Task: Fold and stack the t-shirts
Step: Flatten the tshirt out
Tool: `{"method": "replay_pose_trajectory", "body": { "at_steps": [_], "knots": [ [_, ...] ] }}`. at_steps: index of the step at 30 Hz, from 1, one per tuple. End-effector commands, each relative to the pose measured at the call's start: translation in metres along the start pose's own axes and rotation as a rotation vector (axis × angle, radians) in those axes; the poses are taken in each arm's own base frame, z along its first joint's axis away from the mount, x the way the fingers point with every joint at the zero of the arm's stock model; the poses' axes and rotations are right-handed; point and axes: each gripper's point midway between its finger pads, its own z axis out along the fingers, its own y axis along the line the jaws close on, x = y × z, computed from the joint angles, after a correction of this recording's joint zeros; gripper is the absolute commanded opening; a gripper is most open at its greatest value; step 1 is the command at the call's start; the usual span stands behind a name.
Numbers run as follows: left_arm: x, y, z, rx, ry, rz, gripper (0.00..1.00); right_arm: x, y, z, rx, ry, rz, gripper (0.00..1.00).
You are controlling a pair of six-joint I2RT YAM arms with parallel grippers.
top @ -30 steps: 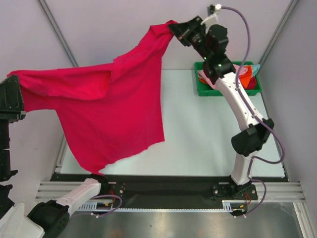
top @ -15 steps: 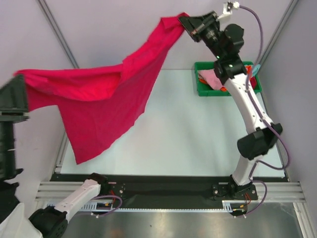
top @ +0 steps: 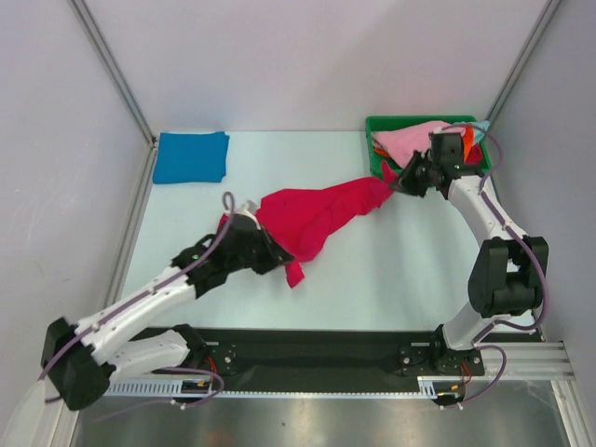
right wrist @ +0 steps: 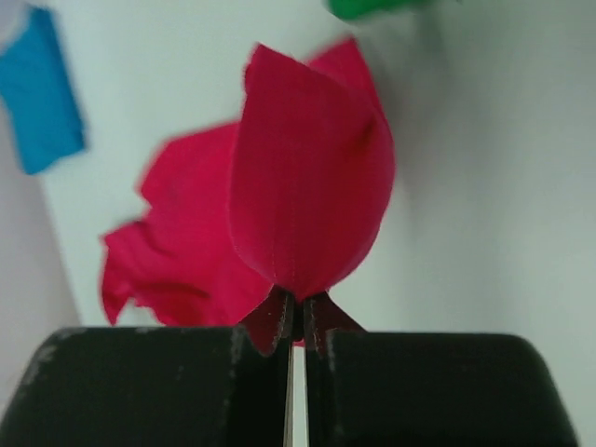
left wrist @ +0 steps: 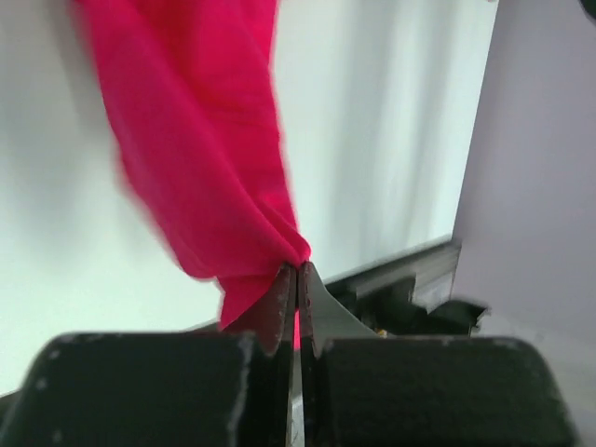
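The crimson t-shirt lies bunched and partly on the table, its held ends raised by my two grippers. My left gripper is shut on its near-left end, with a small flap trailing below. In the left wrist view the cloth runs up from the closed left gripper. My right gripper is shut on the far-right end, close to the green bin. A rounded fold of the shirt bulges straight out of the right gripper.
A folded blue t-shirt lies flat at the table's far left corner and shows as the blue t-shirt in the right wrist view. The green bin at the far right holds a pink t-shirt and other coloured cloth. Walls close in both sides.
Both arms have dropped from high in the air to a hand's length above the table and moved closer together. The spread-out crimson shirt has collapsed into a bunched strip. The blue shirt is now uncovered.
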Motion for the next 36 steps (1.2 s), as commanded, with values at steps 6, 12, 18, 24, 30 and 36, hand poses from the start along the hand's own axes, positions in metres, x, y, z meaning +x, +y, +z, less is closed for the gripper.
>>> {"method": "replay_pose_trajectory", "body": {
  "at_steps": [6,12,18,24,30,36],
  "knots": [
    [0.107,-0.081,0.044,0.288,0.476,0.002,0.11,-0.007,-0.058,-0.015,0.220,-0.003,-0.195,0.01],
    [0.130,-0.136,0.040,0.442,0.614,0.201,0.20,-0.043,-0.043,-0.013,0.231,-0.050,-0.250,0.00],
    [0.144,-0.157,0.036,0.452,0.717,0.329,0.08,-0.073,-0.006,-0.028,0.187,-0.152,-0.278,0.00],
    [0.059,-0.135,0.013,0.351,0.337,0.413,0.53,-0.051,-0.008,-0.025,0.184,-0.099,-0.288,0.34],
    [-0.038,-0.016,-0.027,0.099,0.000,0.237,0.62,-0.004,-0.056,-0.039,0.340,-0.027,-0.290,0.69],
    [-0.084,0.076,-0.051,-0.132,-0.241,0.061,0.63,0.108,-0.016,-0.056,0.086,0.134,-0.235,0.73]
  ]
}}
